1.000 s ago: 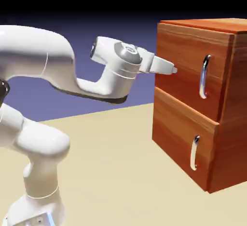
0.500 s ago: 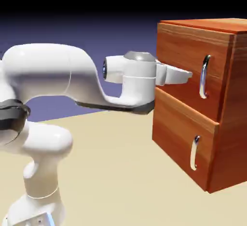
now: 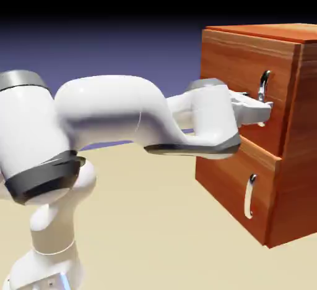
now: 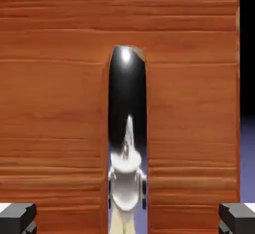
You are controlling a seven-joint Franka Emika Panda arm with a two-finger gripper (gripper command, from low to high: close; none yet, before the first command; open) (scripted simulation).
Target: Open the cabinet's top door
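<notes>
The reddish-brown cabinet (image 3: 302, 159) stands at the exterior view's right. Its top door (image 3: 228, 66) looks shut and flush with the front. The door's curved silver handle (image 3: 265, 81) shows only its upper part there; my hand covers the rest. My gripper (image 3: 262, 108) is right at that handle. In the hand view the top door's wood (image 4: 60, 103) fills the frame and the handle (image 4: 127, 128) runs straight up the middle. My gripper (image 4: 127, 221) is open, with its grey fingertips (image 4: 17, 218) far out on either side of the handle and not touching it.
Below the top door is the shorter lower panel (image 3: 226, 180) with its own silver handle (image 3: 249, 196). My arm's forearm (image 3: 124, 115) stretches across the middle of the exterior view above the beige table (image 3: 155, 233).
The arm has stretched out to the right and the hand has dropped slightly, moving from left of the cabinet front up to the top door's handle. The jaws stayed open.
</notes>
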